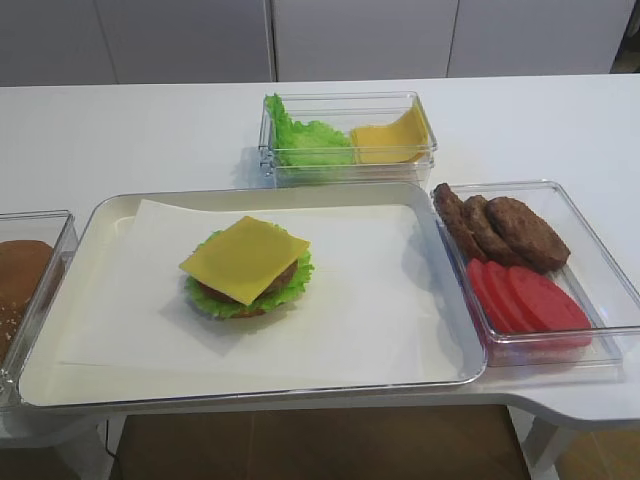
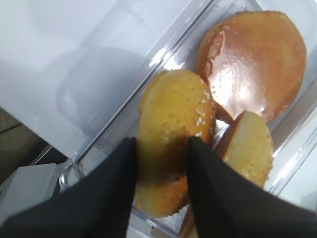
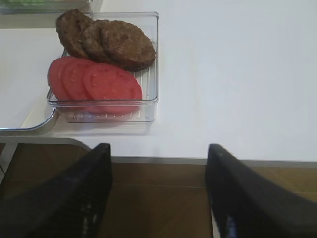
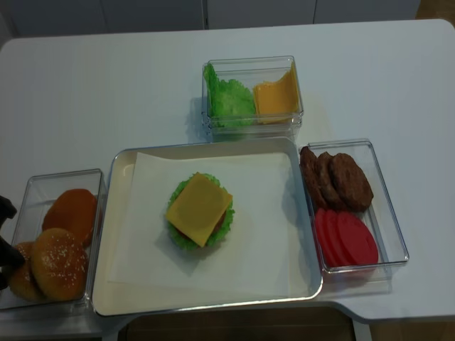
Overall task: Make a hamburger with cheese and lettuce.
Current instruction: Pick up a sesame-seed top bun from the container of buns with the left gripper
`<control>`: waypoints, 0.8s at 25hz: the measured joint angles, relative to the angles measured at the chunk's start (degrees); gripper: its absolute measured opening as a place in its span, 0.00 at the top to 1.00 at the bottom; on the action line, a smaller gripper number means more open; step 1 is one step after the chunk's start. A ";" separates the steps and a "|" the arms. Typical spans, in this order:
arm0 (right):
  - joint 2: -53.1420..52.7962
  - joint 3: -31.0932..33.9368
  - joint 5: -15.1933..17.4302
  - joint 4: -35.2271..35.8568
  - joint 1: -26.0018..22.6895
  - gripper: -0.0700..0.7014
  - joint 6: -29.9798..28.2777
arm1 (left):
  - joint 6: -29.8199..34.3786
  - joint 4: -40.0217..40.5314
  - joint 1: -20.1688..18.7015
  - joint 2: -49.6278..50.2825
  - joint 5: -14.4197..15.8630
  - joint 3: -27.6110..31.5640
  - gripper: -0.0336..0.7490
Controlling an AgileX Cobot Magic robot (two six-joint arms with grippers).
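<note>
Tray (image 1: 120, 215): it sits in the middle of the white table (image 1: 130, 130), with white paper (image 1: 380, 300) on it.
Hamburger (image 1: 247, 270): not finished; it sits on the paper, a bit to the 9 o'clock side of the tray's middle.
Lettuce (image 1: 225, 305): the frilly green leaf sits low in the stack, under the brown patty (image 1: 283, 278).
Cheese (image 1: 245, 258): one flat yellow square on top of the patty, corners sticking out.
Bun box (image 4: 43, 186): at 9 o'clock from the tray, with buns inside.
Left gripper (image 2: 161, 168): down in the bun box; its two black fingers (image 2: 116, 188) sit on each side of a seeded bun top (image 2: 173, 124). It looks like they touch it, but a firm squeeze is hard to tell.
Right gripper (image 3: 158, 193): fingers wide apart, holding nothing, hanging past the table edge.
Patty and tomato box (image 1: 590, 260): at 3 o'clock from the tray.
Leaf and cheese box (image 1: 345, 105): at 12 o'clock.
</note>
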 joint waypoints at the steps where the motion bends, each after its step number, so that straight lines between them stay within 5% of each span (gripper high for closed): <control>1: 0.00 0.00 0.00 0.00 0.00 0.33 0.00 | 0.00 0.00 0.00 0.00 0.00 0.00 0.64; 20: 0.00 0.00 0.00 0.00 0.00 0.33 0.00 | 3.13 -0.95 0.00 0.00 -0.78 0.00 0.70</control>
